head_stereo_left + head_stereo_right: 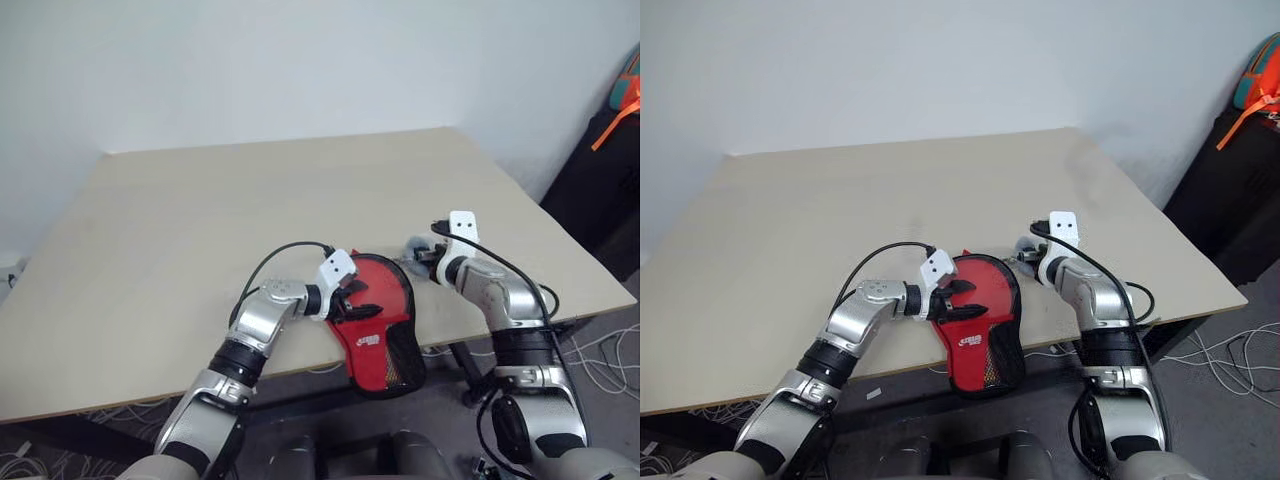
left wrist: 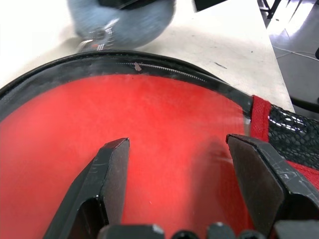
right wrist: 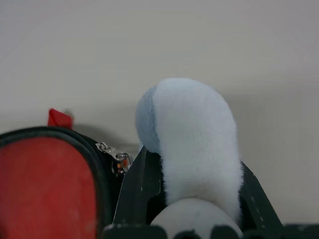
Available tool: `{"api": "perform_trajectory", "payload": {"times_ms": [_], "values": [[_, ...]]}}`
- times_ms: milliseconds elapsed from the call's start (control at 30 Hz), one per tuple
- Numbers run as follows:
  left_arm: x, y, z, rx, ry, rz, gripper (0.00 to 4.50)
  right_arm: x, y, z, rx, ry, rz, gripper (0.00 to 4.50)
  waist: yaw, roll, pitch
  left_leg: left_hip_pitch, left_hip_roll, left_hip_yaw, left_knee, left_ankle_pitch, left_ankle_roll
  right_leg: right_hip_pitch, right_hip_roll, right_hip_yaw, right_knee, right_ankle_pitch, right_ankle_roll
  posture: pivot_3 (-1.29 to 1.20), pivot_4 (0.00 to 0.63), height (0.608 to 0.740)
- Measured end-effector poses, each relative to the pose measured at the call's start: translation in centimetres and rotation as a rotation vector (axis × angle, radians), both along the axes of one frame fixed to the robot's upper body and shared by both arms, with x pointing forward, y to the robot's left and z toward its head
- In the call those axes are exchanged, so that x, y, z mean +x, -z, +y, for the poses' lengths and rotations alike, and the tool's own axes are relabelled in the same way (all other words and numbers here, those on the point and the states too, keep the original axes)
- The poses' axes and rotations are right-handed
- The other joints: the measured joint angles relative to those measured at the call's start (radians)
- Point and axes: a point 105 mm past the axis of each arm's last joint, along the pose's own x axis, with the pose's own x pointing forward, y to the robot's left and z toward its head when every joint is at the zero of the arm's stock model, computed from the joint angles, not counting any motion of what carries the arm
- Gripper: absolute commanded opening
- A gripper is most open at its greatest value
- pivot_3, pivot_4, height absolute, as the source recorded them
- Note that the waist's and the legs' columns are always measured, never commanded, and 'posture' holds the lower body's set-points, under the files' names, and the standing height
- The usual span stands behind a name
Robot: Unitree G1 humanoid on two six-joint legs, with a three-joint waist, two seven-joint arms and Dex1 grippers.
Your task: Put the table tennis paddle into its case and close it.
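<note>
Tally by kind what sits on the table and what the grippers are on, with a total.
Paddle-shaped case, red and black: 1
Fuzzy pale grey-white thing between the right gripper's fingers: 1
Left gripper resting open on the case: 1
Total: 2 things, 2 grippers

You get soft, even room light over the pale tan wooden table (image 1: 200, 230), with no hard glare on it. Shadows are faint and short: a dim one lies under the red and black soft zip case (image 1: 378, 325) at the table's near edge. In the left wrist view the grey-blue fuzzy rounded thing (image 2: 122, 20) is smeared and out of focus. In the right wrist view, it (image 3: 194, 144) looms close and soft-edged.
</note>
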Motion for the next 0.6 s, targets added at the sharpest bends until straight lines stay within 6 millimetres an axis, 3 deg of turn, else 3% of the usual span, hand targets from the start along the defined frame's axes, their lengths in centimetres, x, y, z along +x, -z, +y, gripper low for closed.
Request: {"api": "perform_trajectory", "payload": {"times_ms": [367,600], "values": [[0.1,0.0,-1.2,-0.016,0.023,0.009,3.31,-5.9,0.9,-5.3,-0.18,-0.129,0.082,0.68,0.023,0.001,0.0,-0.001,-0.008,-0.005,0.0,-0.002,0.008,0.002,-0.012,-0.006,-0.001,-0.004,0.004,0.0,0.0,0.724],[0.6,0.0,-1.4,-0.015,0.027,0.01,3.31,-11.0,0.9,-5.5,-0.321,-0.405,0.1,0.68,0.053,0.0,0.0,-0.003,-0.011,-0.011,0.001,-0.005,0.012,0.005,-0.015,-0.012,-0.005,-0.007,0.009,0.0,0.0,0.724]]}}
